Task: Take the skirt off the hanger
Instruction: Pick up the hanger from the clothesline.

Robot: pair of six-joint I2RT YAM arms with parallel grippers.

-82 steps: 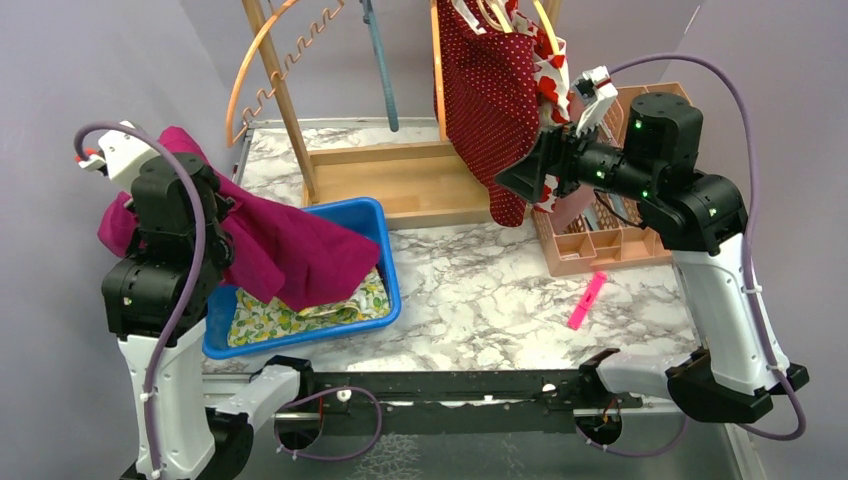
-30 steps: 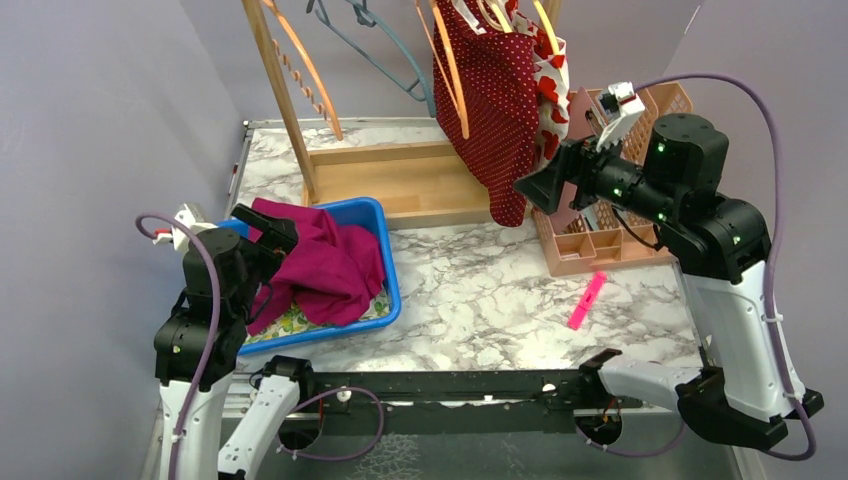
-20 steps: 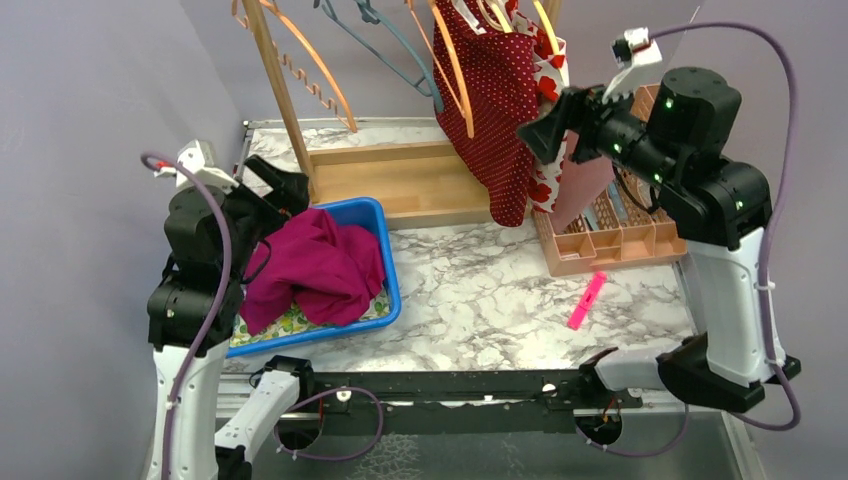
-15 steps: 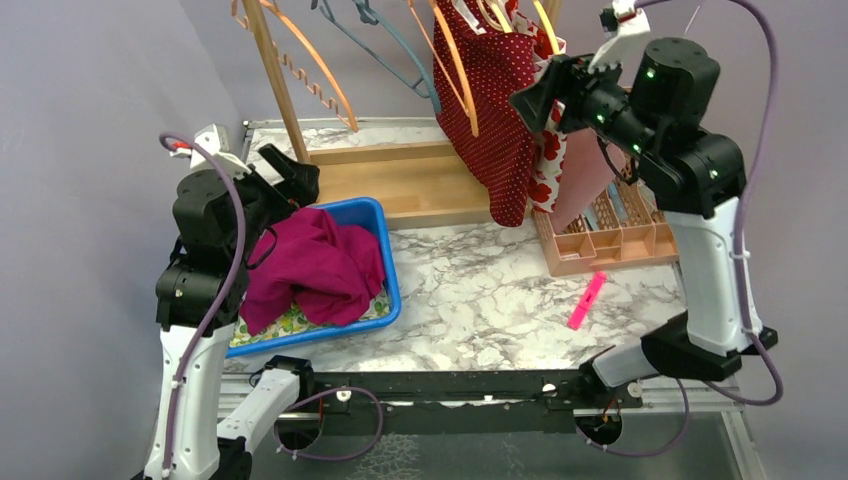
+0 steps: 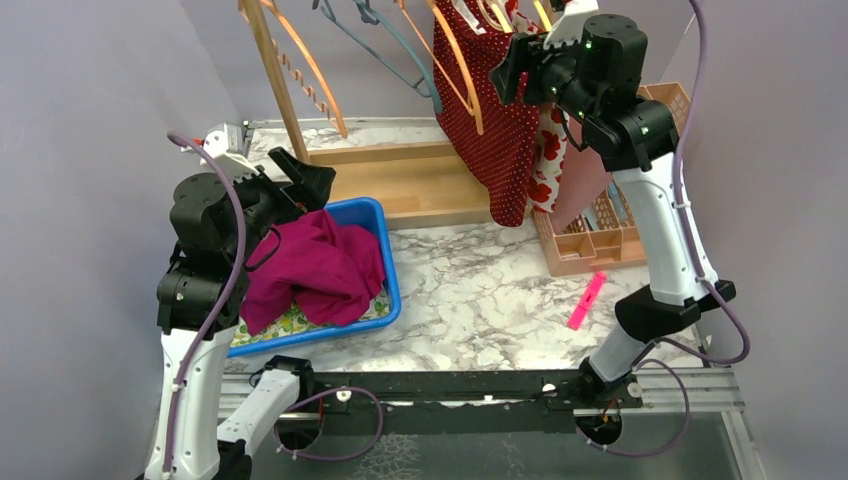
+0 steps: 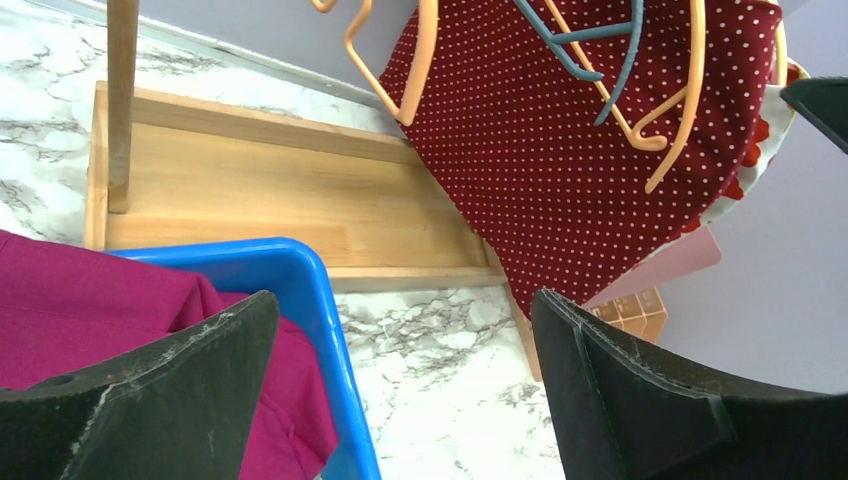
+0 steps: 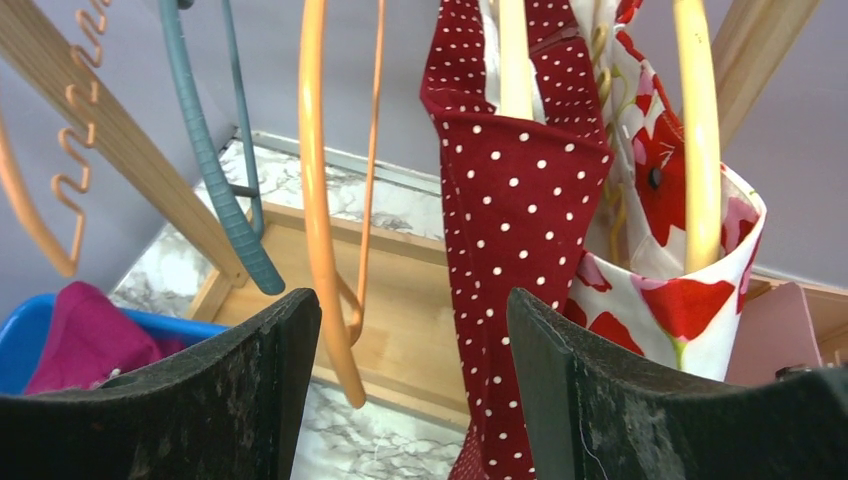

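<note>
arms: two; left gripper (image 5: 305, 178) and right gripper (image 5: 510, 68).
left gripper state: jaws spread wide, nothing held; hovers over the back-left corner of the blue bin (image 5: 392, 290).
right gripper state: jaws spread wide, nothing held; raised to rack height at the back edge of the table (image 5: 480, 290), facing the top of the red dotted skirt (image 5: 495, 110).
garments: four seen; two hanging, two in the bin.
red dotted skirt: dark red cloth with small white dots; hangs on a pale yellow hanger (image 7: 515, 60) from the wooden rack (image 5: 400, 185), hem over the right end of the rack base.
floral garment (image 5: 550, 150): white cloth with red flowers; hangs on a second yellow hanger (image 7: 700, 150), touching the right side of the skirt.
bare hangers: two orange hangers (image 5: 455, 60), one of them with a wavy edge; teal hangers (image 5: 390, 50), number not clear.
blue bin: one, smooth plastic with rounded corners, at the left edge near the front; holds a crumpled magenta garment (image 5: 320, 260) lying on a lemon-print cloth (image 5: 300, 322).
organiser tray (image 5: 590, 245): one, salmon plastic with compartments, at the right edge; contents too small to tell.
pink marker (image 5: 586, 300): one, lying loose towards the front-right corner.
table: white marble pattern with grey veins.
</note>
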